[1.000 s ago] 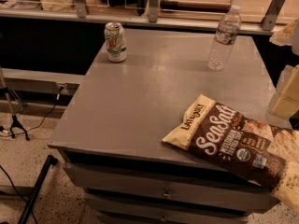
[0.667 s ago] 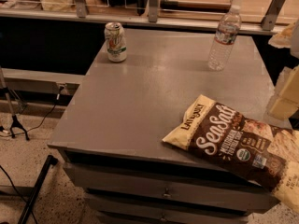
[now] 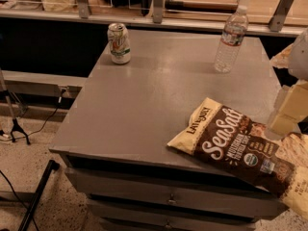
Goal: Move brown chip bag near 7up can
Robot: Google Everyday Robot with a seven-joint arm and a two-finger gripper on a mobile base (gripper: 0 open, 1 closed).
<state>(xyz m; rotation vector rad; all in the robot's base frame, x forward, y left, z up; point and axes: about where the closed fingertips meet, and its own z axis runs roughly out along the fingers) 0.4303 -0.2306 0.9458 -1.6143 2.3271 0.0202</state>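
Bag (image 3: 236, 146) flat on surface (image 3: 144, 105) front-right edge, can (image 3: 119, 43) upright far-left corner, gripper (image 3: 284, 121) at right edge beside bag, open or closed unclear

The single camera looks down at a slant from before the near edge of the grey flat-topped bench (image 3: 154, 100), facing its far edge. The pale blocky gripper (image 3: 285, 113) hangs over the right edge.

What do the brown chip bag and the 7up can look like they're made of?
Brown chip bag: likely thin plastic film, crinkled, slight sheen. 7up can: probably aluminium, silvery top, printed side. The end effector hangs at the right edge, by the bag.
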